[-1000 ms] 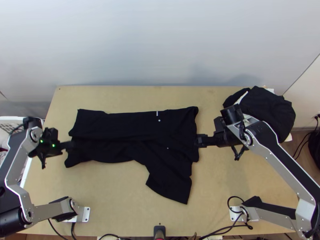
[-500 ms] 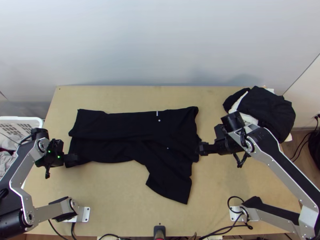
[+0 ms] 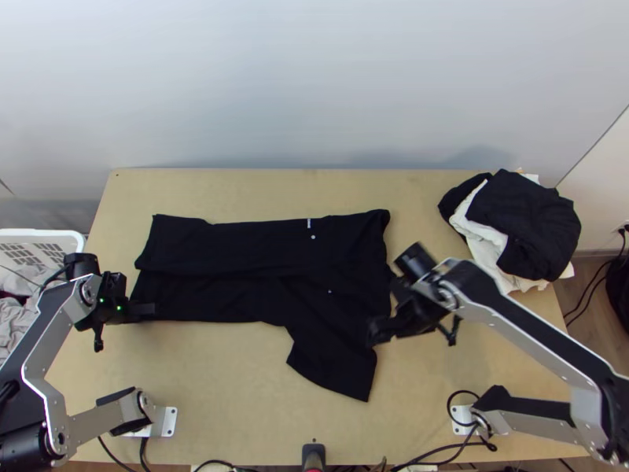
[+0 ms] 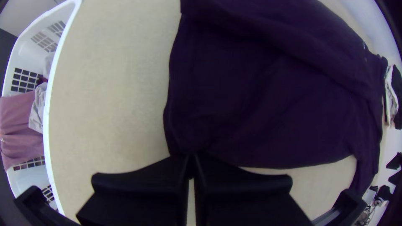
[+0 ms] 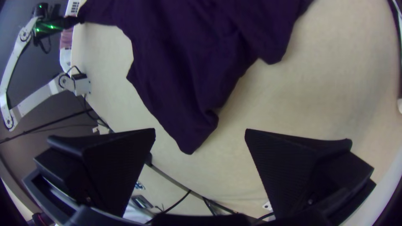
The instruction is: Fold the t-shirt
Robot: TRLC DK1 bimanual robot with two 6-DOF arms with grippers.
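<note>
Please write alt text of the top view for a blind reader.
A black t-shirt lies partly folded on a wooden table, one sleeve pointing toward the near edge. The left gripper is at the shirt's near-left corner, the right gripper by the sleeve; clothes are piled far right.

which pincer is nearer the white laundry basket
Left. The left pincer is at a corner of the t-shirt, across a strip of table from the basket; the right pincer is much farther off, by the sleeve.
</note>
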